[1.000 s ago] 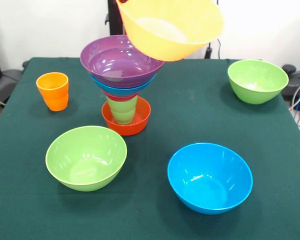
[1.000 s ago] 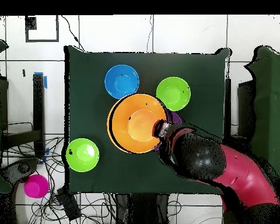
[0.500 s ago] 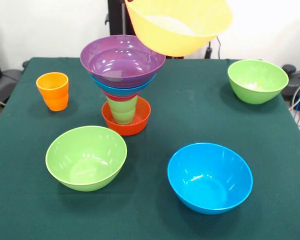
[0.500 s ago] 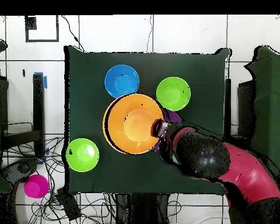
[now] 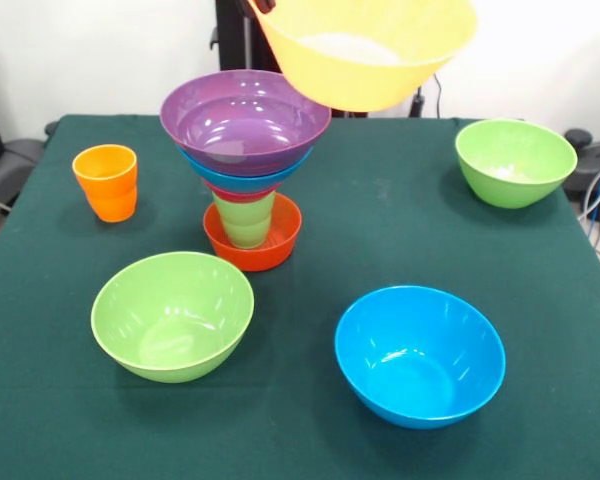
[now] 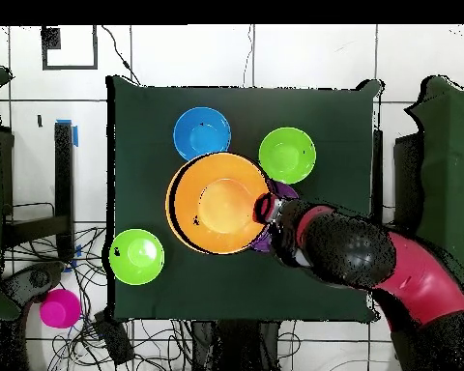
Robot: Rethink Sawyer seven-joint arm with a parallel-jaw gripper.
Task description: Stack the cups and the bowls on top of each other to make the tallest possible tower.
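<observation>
Large orange bowl (image 5: 365, 50) carried high, up and to one side of the tower (image 5: 245, 150).

Near to far: the tower could be toppled if its purple bowl (image 5: 242, 120) were clipped by an off-centre lowering. The claw (image 6: 267, 209) is seen clamped on the orange bowl's rim, with the arm (image 6: 371, 261) reaching in across the bench (image 5: 400, 230).

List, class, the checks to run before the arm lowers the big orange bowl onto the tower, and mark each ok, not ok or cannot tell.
1. Big orange bowl held clear above the table: ok.
2. Bowl centred over the purple bowl topping the tower: not ok; in the front view it hangs off to one side.
3. Bowl level: not ok, it tilts.
4. Tower upright on the red-orange bowl: ok.
5. Grip of the gripper on the rim: cannot tell.
6. Orange cup clear of the tower: ok.
</observation>
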